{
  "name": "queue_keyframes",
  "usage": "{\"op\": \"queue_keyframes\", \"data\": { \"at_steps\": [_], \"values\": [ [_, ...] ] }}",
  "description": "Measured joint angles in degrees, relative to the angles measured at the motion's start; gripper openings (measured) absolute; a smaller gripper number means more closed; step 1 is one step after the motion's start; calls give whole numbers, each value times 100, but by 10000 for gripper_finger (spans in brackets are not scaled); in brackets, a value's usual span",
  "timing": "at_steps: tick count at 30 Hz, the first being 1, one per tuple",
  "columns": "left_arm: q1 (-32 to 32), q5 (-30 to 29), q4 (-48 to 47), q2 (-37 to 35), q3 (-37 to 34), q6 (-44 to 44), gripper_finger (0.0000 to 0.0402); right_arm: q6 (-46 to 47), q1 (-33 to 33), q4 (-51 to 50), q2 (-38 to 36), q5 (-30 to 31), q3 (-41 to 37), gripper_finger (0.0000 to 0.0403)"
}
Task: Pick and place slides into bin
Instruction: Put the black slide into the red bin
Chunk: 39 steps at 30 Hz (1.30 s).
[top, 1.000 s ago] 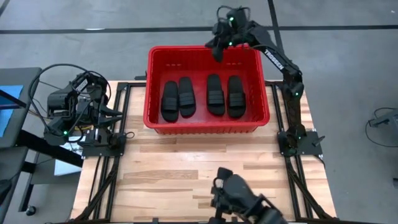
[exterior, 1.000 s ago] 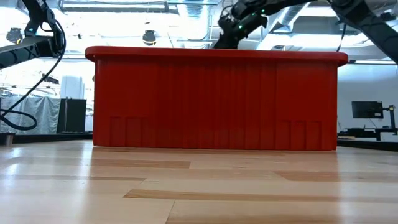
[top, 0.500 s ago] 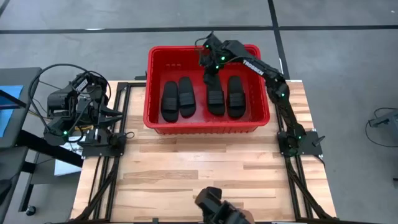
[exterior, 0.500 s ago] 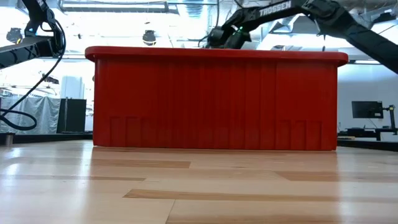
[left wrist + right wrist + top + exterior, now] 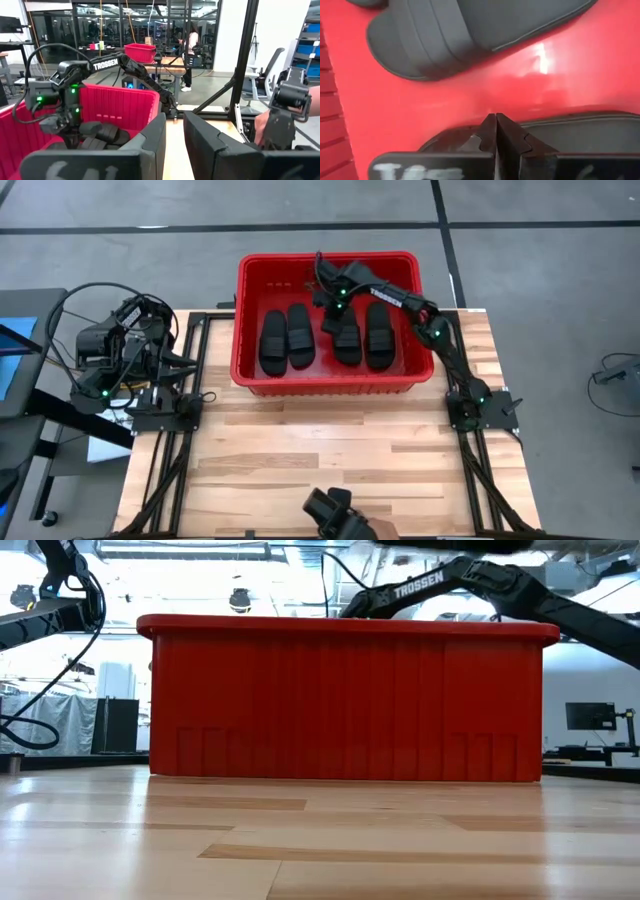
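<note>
We see four black slides (image 5: 320, 335) inside the red bin (image 5: 247, 290). The right gripper (image 5: 330, 310), fingers pressed together and empty, hovers near the bin's middle over one slide. The left gripper (image 5: 172, 145) waits off the table with fingers apart.

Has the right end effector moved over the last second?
Yes. In the high view the right end effector has come from beyond the red bin's far rim down inside it, near the slides.

bare bin (image 5: 262, 288) floor behind slides (image 5: 287, 336)
</note>
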Motion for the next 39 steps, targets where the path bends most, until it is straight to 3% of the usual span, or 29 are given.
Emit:
{"op": "queue_keyframes", "data": {
  "at_steps": [15,39],
  "values": [
    [0,2,-2,0,0,-82,59,-101,55,-191,133,20,0,0],
    [0,2,22,0,0,-91,59,121,98,-623,124,1156,-103,0]
  ]
}}
